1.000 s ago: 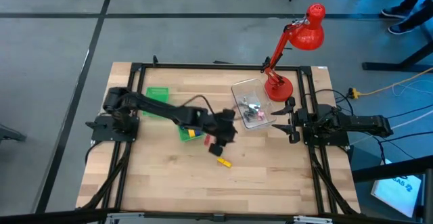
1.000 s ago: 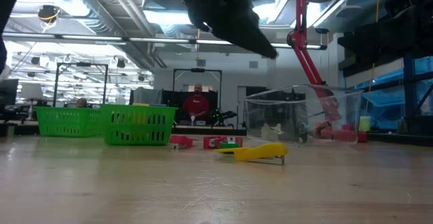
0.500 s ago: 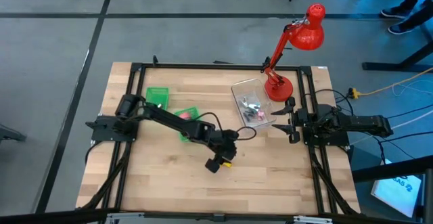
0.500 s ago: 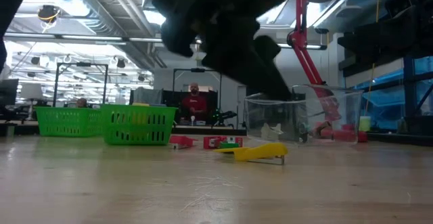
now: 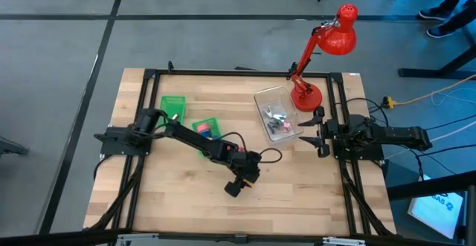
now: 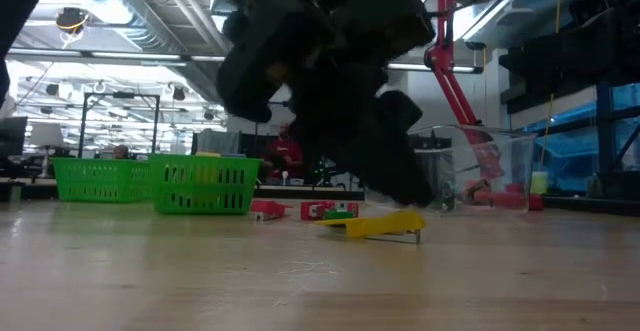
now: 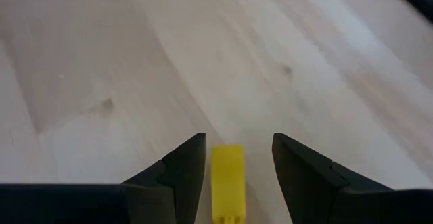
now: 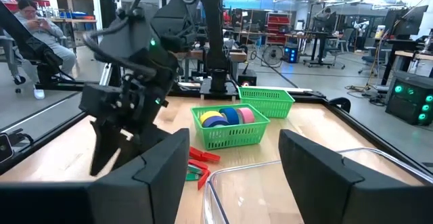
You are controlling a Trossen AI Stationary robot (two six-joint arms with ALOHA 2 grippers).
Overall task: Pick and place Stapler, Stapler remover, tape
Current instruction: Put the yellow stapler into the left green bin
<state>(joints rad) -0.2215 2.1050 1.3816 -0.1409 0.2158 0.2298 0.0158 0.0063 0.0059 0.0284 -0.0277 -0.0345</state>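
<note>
- The left hand [image 5: 239, 185] is reaching out over the middle of the counter [image 5: 178, 201], toward the front edge, its fingers [image 7: 183, 170] standing apart.
- The yellow stapler [image 7: 227, 182] is lying flat on the wood between those two fingers, and neither finger is visibly touching it in the left wrist view.
- In the low view the same stapler [image 6: 378, 225] is resting on the counter with the dark bulk of the left arm hanging just above it.
- The right hand [image 5: 318, 133] is waiting at the right edge of the counter, its fingers [image 8: 159, 163] spread wide and holding nothing.
- The tape [image 8: 226, 117], as yellow, blue and pink rolls, is sitting inside the nearer green bin [image 8: 230, 135], which is standing left of the counter's centre.
- A second green bin [image 5: 173, 105] is standing nearer the back-left corner.
- A clear plastic container [image 5: 277, 114] is sitting toward the back-right with small items in it, too small to identify.
- A red desk lamp [image 5: 321, 49] is standing with its base beside that container, near the back-right corner.
- Small red and green items [image 6: 320, 210] are lying on the wood beside the nearer bin; what they are cannot be told.
</note>
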